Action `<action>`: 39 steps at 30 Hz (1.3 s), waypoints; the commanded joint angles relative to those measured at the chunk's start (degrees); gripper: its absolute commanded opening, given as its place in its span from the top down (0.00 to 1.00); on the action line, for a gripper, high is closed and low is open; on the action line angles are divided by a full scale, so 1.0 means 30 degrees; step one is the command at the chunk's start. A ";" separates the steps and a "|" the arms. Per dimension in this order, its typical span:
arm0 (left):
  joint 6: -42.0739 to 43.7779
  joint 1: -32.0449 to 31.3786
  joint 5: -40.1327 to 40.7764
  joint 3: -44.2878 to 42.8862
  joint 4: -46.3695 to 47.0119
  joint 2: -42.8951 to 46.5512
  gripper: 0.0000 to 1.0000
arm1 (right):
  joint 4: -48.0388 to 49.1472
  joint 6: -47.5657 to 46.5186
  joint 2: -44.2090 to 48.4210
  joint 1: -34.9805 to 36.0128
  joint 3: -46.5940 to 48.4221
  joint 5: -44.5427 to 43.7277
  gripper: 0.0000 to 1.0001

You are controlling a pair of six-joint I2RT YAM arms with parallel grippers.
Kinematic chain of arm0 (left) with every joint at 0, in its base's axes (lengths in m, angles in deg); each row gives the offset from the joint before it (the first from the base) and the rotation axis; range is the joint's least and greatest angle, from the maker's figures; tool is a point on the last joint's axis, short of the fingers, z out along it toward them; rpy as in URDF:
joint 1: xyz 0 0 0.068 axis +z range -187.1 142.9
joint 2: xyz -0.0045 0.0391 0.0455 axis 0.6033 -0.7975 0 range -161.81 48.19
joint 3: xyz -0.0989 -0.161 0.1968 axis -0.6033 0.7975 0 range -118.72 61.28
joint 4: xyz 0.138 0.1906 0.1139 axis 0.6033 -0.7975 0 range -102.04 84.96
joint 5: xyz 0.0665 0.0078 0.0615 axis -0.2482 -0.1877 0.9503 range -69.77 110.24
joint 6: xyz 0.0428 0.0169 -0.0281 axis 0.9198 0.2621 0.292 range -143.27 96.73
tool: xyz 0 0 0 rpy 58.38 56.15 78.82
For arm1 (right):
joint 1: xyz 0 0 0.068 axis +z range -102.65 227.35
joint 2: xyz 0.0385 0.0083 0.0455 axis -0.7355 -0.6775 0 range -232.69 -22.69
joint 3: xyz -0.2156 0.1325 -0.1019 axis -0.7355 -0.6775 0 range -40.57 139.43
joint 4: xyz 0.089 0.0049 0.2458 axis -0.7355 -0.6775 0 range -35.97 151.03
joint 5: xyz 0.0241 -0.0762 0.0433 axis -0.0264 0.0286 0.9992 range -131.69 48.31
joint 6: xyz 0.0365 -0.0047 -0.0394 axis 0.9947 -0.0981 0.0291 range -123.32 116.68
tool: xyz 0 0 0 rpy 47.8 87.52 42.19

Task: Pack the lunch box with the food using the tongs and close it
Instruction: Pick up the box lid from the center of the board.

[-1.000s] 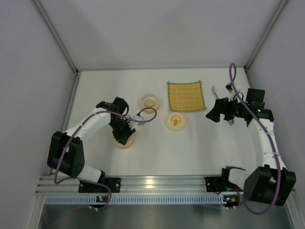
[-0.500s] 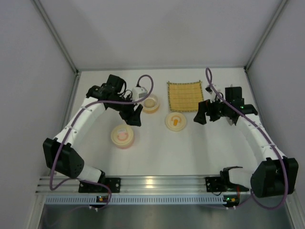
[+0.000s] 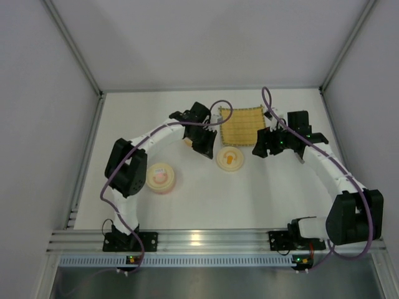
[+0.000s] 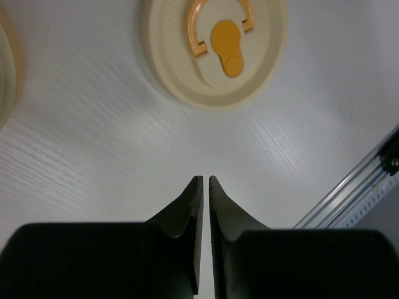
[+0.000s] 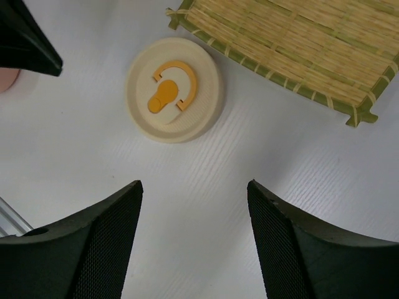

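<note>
My left gripper [image 3: 209, 151] [image 4: 206, 177] is shut with nothing between its fingers, hovering over bare table just short of a round cream lid with an orange mark [image 3: 230, 159] [image 4: 215, 50]. My right gripper [image 3: 257, 149] [image 5: 193, 184] stands open and empty on the other side of that lid [image 5: 174, 88]. A cream bowl's rim [image 4: 5, 62] shows at the left wrist view's edge; the left arm covers most of that bowl from above. The food is out of view. The tongs lie mostly hidden under the right arm, with only a thin grey end [image 3: 300, 159] showing.
A yellow woven mat [image 3: 243, 124] [image 5: 299, 43] lies behind the lid. A round container with a pink-marked lid [image 3: 161, 177] sits at the left. The left fingertip [image 5: 31, 43] shows in the right wrist view. The aluminium rail [image 3: 199, 240] runs along the near edge.
The left arm left the pink-lidded container and swung right, past the bowl toward the orange-marked lid, opening and then shutting. The right gripper moved left toward the same lid and narrowed somewhat.
</note>
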 commanded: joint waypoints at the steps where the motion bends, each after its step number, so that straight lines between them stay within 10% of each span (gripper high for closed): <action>1: -0.2758 -0.0530 0.2389 -0.2216 0.1223 -0.1070 0.88 | 0.1481 -0.0235 0.0794 0.0127 -0.0101 -0.0062 0.33; 39: -0.2851 -0.1410 0.4761 -0.3215 0.4154 -0.5820 0.79 | 0.0864 -0.1116 0.0853 0.0098 -0.0014 -0.0091 0.29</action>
